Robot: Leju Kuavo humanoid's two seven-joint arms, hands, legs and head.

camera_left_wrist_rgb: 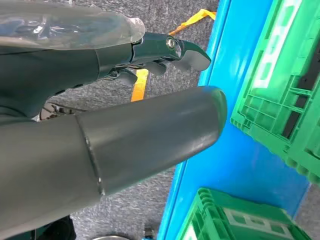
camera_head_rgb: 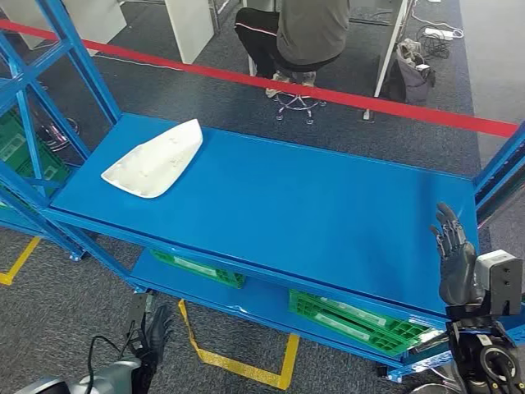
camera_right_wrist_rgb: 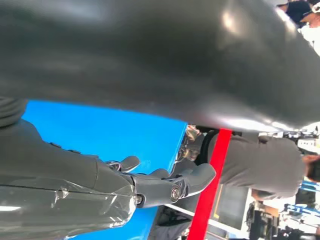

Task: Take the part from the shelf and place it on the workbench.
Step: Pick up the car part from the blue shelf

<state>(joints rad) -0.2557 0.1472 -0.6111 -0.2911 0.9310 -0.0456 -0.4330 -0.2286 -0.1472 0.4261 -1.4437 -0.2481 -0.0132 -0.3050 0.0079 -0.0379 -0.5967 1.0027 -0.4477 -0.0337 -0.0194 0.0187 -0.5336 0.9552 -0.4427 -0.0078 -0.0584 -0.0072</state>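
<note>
One white moulded plastic part point(camera_head_rgb: 155, 159), flat and roughly teardrop-shaped, lies on the top board of the blue metal shelf point(camera_head_rgb: 297, 205), toward the upper left of the head view and near the board's left end. Nothing touches it.

Both hands are well apart from it. At the lower right of the head view the robot's right hand point(camera_head_rgb: 455, 254) stands upright over the right end of the shelf board, its dark fingers point(camera_head_rgb: 447, 226) spread and lifted, holding nothing. The right wrist view shows those fingers point(camera_right_wrist_rgb: 181, 182) stretched out straight past the blue board's edge, though the thick grey thumb blurs across most of the upper frame. The left hand point(camera_head_rgb: 152, 332) hangs low at the bottom left of the head view, over grey carpet point(camera_head_rgb: 68, 320) beside yellow floor tape point(camera_head_rgb: 248, 365); it is small and partly cut off there. In the left wrist view its fingers point(camera_left_wrist_rgb: 177, 50) reach forward loosely with nothing between them.

Two green plastic crates point(camera_head_rgb: 353, 320) sit on the lower blue shelf board, largely hidden beneath the top one; the left wrist view catches them point(camera_left_wrist_rgb: 283, 85) at the right edge, cut off. Beyond a red barrier tape point(camera_head_rgb: 347, 97), a seated person point(camera_head_rgb: 303, 37) in a grey top is cropped by the upper edge.
</note>
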